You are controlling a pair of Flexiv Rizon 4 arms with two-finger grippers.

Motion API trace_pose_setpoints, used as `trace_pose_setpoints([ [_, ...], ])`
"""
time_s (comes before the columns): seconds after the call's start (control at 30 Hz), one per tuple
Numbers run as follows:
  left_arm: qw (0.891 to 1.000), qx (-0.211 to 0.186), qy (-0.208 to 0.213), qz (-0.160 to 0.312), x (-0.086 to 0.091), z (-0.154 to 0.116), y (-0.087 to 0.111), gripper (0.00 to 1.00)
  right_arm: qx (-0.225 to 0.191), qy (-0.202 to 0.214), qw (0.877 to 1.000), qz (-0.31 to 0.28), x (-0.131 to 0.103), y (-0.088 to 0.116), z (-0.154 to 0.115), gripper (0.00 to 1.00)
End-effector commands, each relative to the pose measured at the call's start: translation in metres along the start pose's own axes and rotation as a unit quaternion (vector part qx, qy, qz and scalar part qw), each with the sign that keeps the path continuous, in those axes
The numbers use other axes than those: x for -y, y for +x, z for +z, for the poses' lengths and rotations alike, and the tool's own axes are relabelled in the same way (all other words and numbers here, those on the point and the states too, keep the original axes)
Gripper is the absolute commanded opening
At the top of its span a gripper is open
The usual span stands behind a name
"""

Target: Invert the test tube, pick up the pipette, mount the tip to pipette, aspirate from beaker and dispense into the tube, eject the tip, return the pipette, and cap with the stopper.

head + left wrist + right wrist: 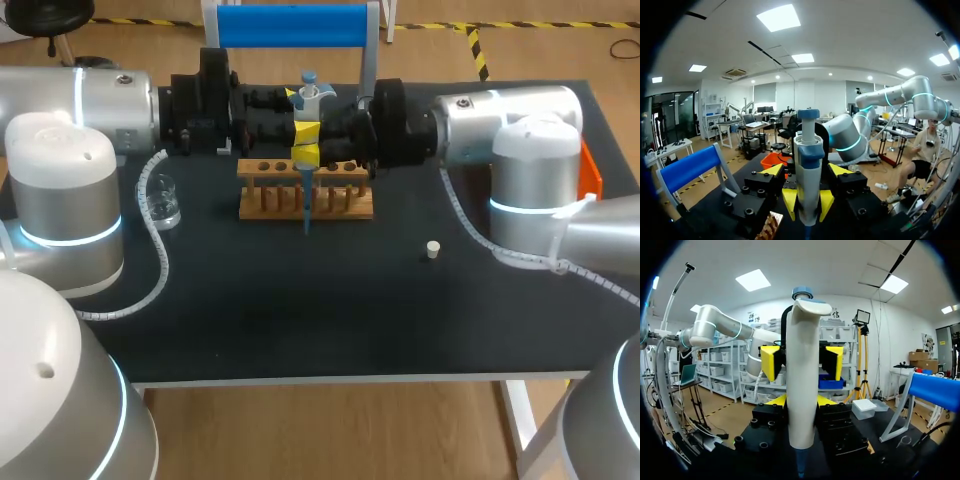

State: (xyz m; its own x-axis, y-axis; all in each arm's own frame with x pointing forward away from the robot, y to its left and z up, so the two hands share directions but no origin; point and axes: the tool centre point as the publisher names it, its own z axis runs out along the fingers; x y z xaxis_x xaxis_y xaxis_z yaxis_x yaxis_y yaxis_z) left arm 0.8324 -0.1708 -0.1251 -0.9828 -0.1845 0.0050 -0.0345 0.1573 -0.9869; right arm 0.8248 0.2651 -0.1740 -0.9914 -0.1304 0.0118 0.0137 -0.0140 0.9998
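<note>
A white pipette (310, 96) with a blue top stands upright over the wooden tube rack (262, 205) at the back of the table. Its thin blue lower end hangs in front of the rack. My right gripper (306, 157) is shut on the pipette's (802, 340) lower body, fingers (777, 401) pressed on both sides. My left gripper (305, 130) sits just above it on the pipette (807, 165). The left gripper (807, 171) is open, and in the right wrist view its yellow fingertips (769, 362) stand clear of the pipette. A glass beaker (165, 203) is left of the rack. A small white stopper (433, 249) lies to the right.
A blue-topped pipette stand (290, 25) is behind the rack at the table's far edge. An orange box (591, 175) sits at the right edge behind my right arm. The black tabletop (320, 310) stretches in front of the rack.
</note>
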Motion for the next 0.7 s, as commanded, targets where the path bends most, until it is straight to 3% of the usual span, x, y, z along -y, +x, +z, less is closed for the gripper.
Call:
trace_pose_setpoints([
  [0.03,1.0,0.001,0.002,0.001,-0.001,0.001,0.0,1.0,-0.001,0.0,1.0,0.0,0.001,0.0,-0.005,0.0],
  [0.7,1.0,0.001,0.002,0.001,-0.001,0.001,0.0,1.0,-0.002,0.004,1.0,-0.004,0.002,0.0,-0.022,0.0],
])
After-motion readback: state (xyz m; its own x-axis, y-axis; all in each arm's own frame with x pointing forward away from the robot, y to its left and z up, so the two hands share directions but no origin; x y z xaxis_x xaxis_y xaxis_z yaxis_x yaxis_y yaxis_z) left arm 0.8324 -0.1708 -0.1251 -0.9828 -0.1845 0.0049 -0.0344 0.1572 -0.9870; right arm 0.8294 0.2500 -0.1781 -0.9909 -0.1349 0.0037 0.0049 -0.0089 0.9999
